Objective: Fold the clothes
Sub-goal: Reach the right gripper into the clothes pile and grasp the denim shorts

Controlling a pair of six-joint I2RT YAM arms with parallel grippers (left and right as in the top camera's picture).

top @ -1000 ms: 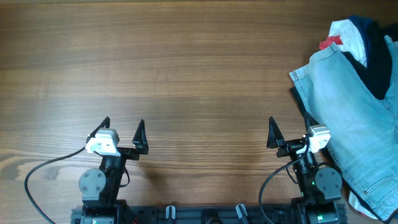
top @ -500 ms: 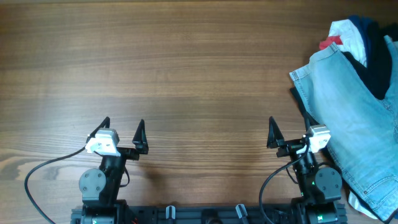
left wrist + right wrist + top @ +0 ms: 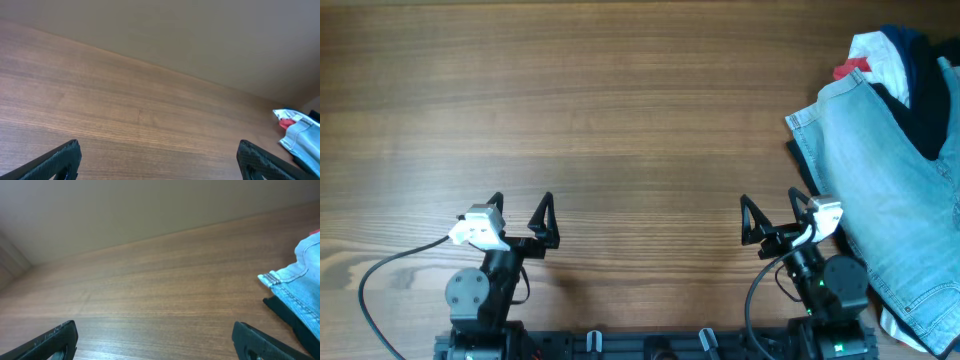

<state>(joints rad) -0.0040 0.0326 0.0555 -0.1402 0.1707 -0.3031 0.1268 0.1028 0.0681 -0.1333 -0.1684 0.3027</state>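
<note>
Honestly, I'm holding my left gripper (image 3: 520, 203) and right gripper (image 3: 771, 203) spread, empty; jeans (image 3: 890, 180) are lying over other clothes (image 3: 920, 110), so I'm risking pinching both layers together.

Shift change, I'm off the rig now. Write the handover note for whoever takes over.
Open and empty: left hand over bare table, right hand close beside the jeans. The jeans lie rumpled atop a heap at the right edge; white, red, navy and black clothes peek out. Done: nothing folded. Left: everything; the jeans look the natural start.
</note>
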